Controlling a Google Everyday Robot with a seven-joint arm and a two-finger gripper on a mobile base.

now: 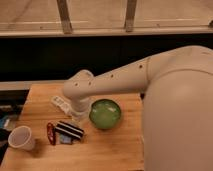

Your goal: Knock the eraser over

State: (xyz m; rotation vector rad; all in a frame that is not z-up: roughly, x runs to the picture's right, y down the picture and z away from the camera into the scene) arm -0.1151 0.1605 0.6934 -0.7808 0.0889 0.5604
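Note:
The eraser, a black block with white stripes, lies on its long side on the wooden table, slanting across a light-blue pad. My gripper hangs below the white wrist, just above and behind the eraser's right end. The wrist housing hides most of it. The arm reaches in from the right, over the green bowl.
A slim red object lies just left of the eraser. A white cup stands at the front left. A white ridged object lies behind the wrist. The table's left edge is near the cup.

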